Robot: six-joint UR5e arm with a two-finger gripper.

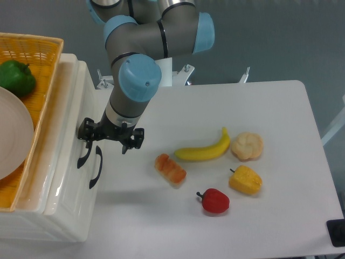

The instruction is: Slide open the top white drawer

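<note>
The gripper (pixel 110 137) hangs high at the cabinet's front, its black fingers spread, one at the upper curved handle (pixel 83 156) and the other out over the desk (pixel 259 108). From this high angle I cannot tell whether anything is actually pinched; the jaws look apart and hooked at the handle's top end, which suits a pull outward rather than a lift. The top white drawer (pixel 63 135) sits at the left edge of the desk, uppermost in the cabinet, seemingly only just proud of the front. The lower drawer's handle (pixel 97 167) lies just beside the upper one, so the finger must keep to the right bar. A yellow basket (pixel 40 81) with a green pepper (pixel 16 75) rests on top. The banana (pixel 205 151) and other toy foods lie well apart.
</note>
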